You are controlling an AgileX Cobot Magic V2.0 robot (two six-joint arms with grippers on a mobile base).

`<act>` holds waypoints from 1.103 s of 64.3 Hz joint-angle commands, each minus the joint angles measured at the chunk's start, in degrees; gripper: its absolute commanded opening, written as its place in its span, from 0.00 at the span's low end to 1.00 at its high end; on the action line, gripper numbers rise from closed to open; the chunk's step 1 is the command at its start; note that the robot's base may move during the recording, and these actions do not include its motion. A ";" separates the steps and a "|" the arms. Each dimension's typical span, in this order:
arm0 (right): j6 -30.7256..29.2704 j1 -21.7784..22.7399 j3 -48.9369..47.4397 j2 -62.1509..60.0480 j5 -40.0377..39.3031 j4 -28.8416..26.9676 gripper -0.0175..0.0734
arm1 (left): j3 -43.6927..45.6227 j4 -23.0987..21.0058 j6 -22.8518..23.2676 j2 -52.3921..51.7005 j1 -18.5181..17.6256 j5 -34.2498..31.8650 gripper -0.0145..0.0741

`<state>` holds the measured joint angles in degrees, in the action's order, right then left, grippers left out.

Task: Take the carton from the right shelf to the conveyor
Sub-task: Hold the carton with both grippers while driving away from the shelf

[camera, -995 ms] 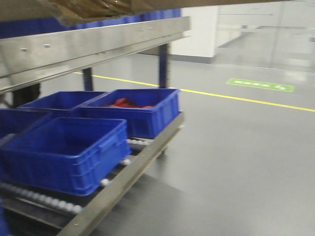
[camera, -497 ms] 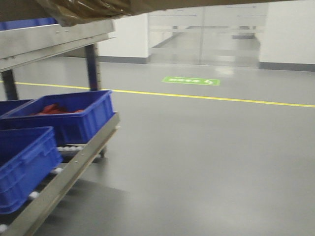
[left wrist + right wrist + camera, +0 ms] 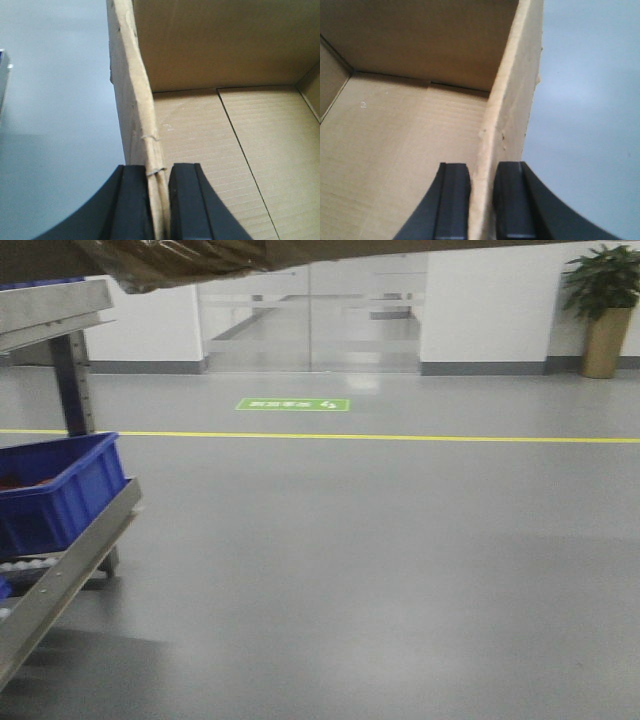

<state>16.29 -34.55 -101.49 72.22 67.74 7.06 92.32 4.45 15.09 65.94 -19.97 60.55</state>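
- Cardboard carton (image 3: 250, 160) is off the right shelf (image 3: 60, 585), carried in the air over bare floor (image 3: 400, 560)
- left fingers (image 3: 132, 210) and right fingers (image 3: 452, 205) each pinch one opposite wall
- conveyor not in view; placing remains

Right shelf (image 3: 55, 305) slides far to left edge of front view. Only one blue bin (image 3: 60, 490) shows mostly now; other bins almost gone from sight. Green floor sign (image 3: 292, 404) moves from right side to left of middle. Glass doors (image 3: 310, 315) now sit in middle. Yellow line (image 3: 400, 437) runs flat, not slanted. Potted plant (image 3: 605, 310) comes in at top right.
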 commanded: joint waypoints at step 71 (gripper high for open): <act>-0.31 0.09 -0.22 -0.77 -2.64 -0.09 0.12 | 0.25 0.37 -0.50 -0.44 -0.54 -2.01 0.15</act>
<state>16.29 -34.55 -101.49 72.22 67.74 7.06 92.32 4.66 15.09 65.94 -19.97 60.67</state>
